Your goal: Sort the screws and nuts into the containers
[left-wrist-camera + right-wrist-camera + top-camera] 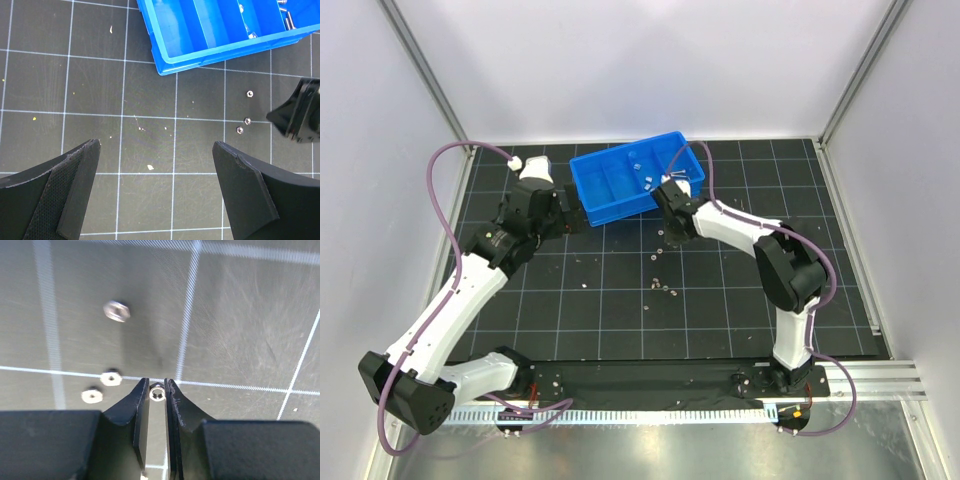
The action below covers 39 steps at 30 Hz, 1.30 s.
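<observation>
While a few small parts already sit in the blue tray (610,208) at the upper middle of the top view, the job looks only partly done. In the left wrist view, thin screws (287,22) lie in the tray section at the far upper right of the frame. Several nuts (253,35) sit in the section next to it. The two sections to the left of those show nothing inside, as far as that view lets me see.

More is left out on the black mat (740,300). Three loose nuts (246,120) lie close together just below the tray, at the right side of the left wrist view. In the top view a few more shiny bits (655,285) lie near the middle of the mat. They are too small to tell if they are screws or nuts.

The right pincer (157,386) is low in the middle of its own view. Its two fingers are drawn close, with one nut (158,393) squeezed between the tips. Three other nuts lie to its left and upper left. I cannot tell if the squeezed nut is off the mat. I think it should go to the tray next.

The left pincer (156,145) is spread wide over the mat and holds nothing. It is near the left end of the tray.
</observation>
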Each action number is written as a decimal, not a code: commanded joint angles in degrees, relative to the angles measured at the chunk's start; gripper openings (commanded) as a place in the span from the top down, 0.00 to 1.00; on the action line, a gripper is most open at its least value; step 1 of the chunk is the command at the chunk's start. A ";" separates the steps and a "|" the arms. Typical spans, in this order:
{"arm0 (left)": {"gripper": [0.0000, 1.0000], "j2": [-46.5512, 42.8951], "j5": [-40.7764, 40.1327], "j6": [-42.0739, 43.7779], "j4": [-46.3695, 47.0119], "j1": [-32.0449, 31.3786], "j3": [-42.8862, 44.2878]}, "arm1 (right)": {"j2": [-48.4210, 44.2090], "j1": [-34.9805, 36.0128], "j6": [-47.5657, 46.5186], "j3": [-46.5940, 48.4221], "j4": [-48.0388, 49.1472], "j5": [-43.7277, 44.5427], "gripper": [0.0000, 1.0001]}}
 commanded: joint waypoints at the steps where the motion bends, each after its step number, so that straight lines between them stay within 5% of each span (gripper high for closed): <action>1: 0.00 -1.36 0.33 0.44 1.25 0.28 1.33 | -4.72 0.88 -1.45 9.39 -1.44 -1.00 0.89; 18: 0.00 -0.84 -0.37 0.79 1.25 0.46 1.25 | 23.22 1.76 -10.24 53.45 -4.53 -3.82 0.84; 26: 0.00 -1.19 -0.02 0.87 1.26 0.90 1.24 | 22.89 1.67 -11.48 59.17 -5.31 -3.38 0.36; 33: 0.00 -0.58 8.75 2.45 3.35 0.81 0.19 | 5.43 0.63 -9.90 44.96 -6.20 0.74 0.21; 39: 0.02 2.59 18.26 1.93 6.08 0.29 -0.95 | -12.08 -5.86 -4.63 14.50 -2.07 5.94 0.10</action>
